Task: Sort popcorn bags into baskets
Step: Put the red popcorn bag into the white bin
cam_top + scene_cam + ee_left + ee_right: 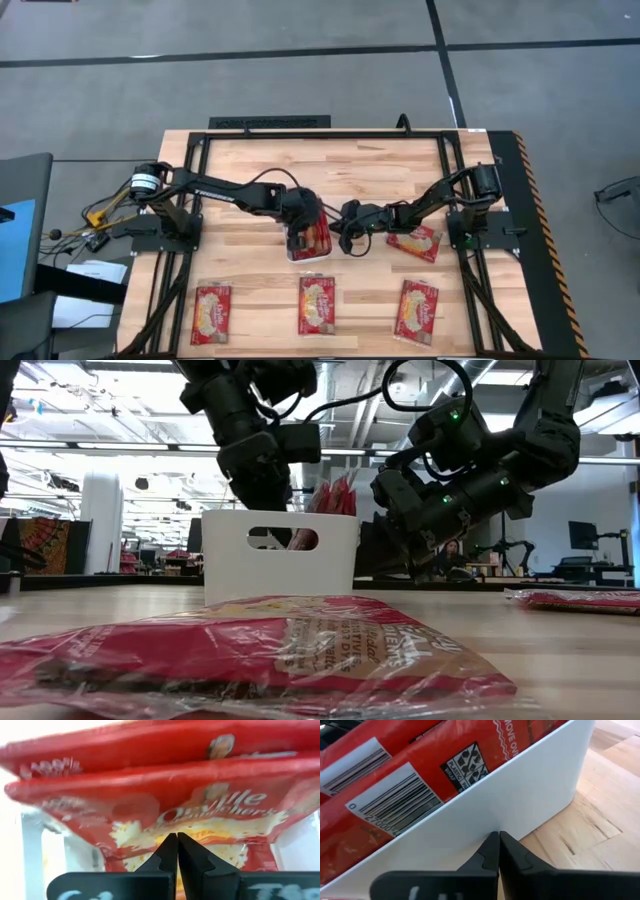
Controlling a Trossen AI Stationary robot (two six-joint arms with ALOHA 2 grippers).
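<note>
The left gripper hangs over the white basket at mid-table, its fingers pressed together with nothing between them; just ahead of the tips stand the red popcorn bags already in the basket, on edge and leaning. From the low view the same gripper sits just above the basket's rim, and the tops of the packed bags poke up past the wall on the right. The right gripper is just to the right of the basket, its fingers also closed on nothing, tips at or almost at the basket's outer wall; whether they touch it cannot be told. Over that wall the backs of the bags show, with barcodes. In the low view this gripper hangs low beside the basket. One bag lies flat on the table right of the right gripper, under that arm. Three more lie in a row along the near edge: a left bag, a middle bag and a right bag, well apart from one another. The middle one fills the low view's foreground.
</note>
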